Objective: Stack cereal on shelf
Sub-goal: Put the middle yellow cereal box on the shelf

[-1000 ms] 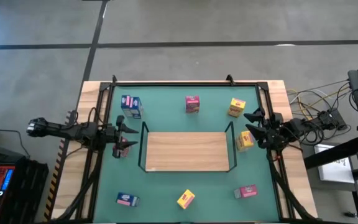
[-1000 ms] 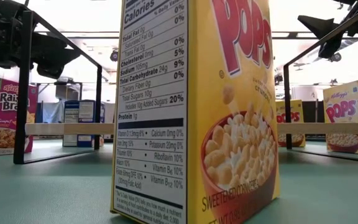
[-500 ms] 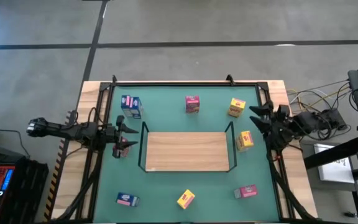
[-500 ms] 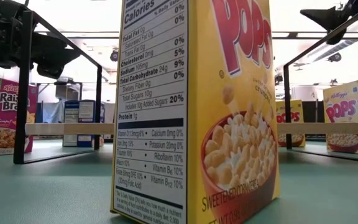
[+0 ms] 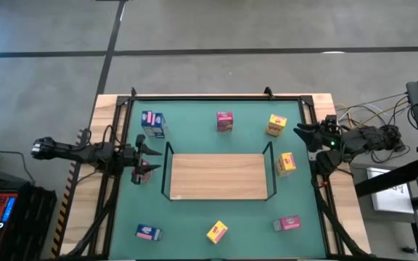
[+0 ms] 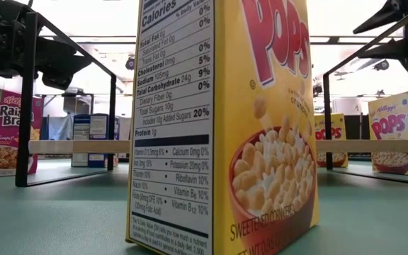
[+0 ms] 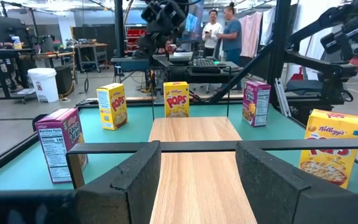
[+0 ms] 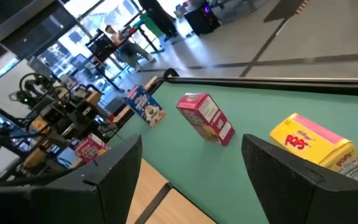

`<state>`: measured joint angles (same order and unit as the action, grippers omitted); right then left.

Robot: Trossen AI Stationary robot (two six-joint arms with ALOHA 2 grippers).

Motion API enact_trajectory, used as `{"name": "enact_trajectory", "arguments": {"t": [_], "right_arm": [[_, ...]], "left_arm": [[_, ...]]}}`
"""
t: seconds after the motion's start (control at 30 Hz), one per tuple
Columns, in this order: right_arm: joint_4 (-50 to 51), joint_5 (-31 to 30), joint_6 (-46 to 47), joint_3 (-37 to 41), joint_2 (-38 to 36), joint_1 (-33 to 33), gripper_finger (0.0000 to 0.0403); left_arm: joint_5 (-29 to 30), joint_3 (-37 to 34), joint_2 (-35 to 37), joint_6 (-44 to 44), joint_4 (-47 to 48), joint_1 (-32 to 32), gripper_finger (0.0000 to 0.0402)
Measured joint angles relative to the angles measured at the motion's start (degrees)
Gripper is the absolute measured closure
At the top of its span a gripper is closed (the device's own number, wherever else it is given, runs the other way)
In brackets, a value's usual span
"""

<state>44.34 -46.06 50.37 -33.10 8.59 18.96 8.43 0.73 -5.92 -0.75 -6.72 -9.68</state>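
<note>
The shelf (image 5: 220, 176) is a light-wood board with black rails, lying in the middle of the green table. Cereal boxes stand around it: blue (image 5: 153, 123), pink (image 5: 225, 121) and yellow (image 5: 276, 125) on the far side, and yellow (image 5: 286, 164) off its right end. Blue (image 5: 149, 232), yellow (image 5: 217, 232) and pink (image 5: 287, 223) are on the near side. My left gripper (image 5: 151, 159) hangs open at the shelf's left end, facing along the board (image 7: 194, 155). Another pink box (image 5: 142, 174) stands beside it. My right gripper (image 5: 302, 134) is open, raised near the right edge, beyond the two yellow boxes.
A black frame runs around the green table (image 5: 194, 130). In the low view the near yellow box (image 6: 222, 127) fills the foreground. Cables and equipment lie past the table's right edge (image 5: 383, 138). People stand in the room beyond (image 7: 222, 28).
My right gripper has drawn back from beside the yellow box at the shelf's right end. It moved toward the table's far right corner, staying open. The box has kept its place. The left arm has kept still.
</note>
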Motion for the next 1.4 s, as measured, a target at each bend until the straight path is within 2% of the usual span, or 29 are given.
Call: {"name": "enact_trajectory", "arguments": {"t": [0.23,0.4,0.63,0.97,1.4], "right_arm": [[0.89,-0.02,-0.60,-3.66,6.06,0.00,0.0138],[6.31,0.00,0.61,-6.60,10.49,0.00,0.0138],[14.83,4.55,5.99,-9.86,15.33,0.00,0.0138],[22.99,7.07,18.37,-12.24,17.78,-0.04,0.0138],[24.45,13.19,16.86,-12.97,24.82,-0.14,0.0138]], "left_arm": [[0.00,0.00,-0.01,-0.02,-0.02,0.01,0.0209],[0.01,0.00,-0.01,0.00,-0.01,0.01,0.0209],[0.00,0.00,0.01,0.00,-0.01,0.00,0.0209],[0.01,0.00,0.00,0.00,0.00,0.01,0.0209],[0.00,0.00,-0.01,0.00,-0.01,0.00,0.0209]]}}
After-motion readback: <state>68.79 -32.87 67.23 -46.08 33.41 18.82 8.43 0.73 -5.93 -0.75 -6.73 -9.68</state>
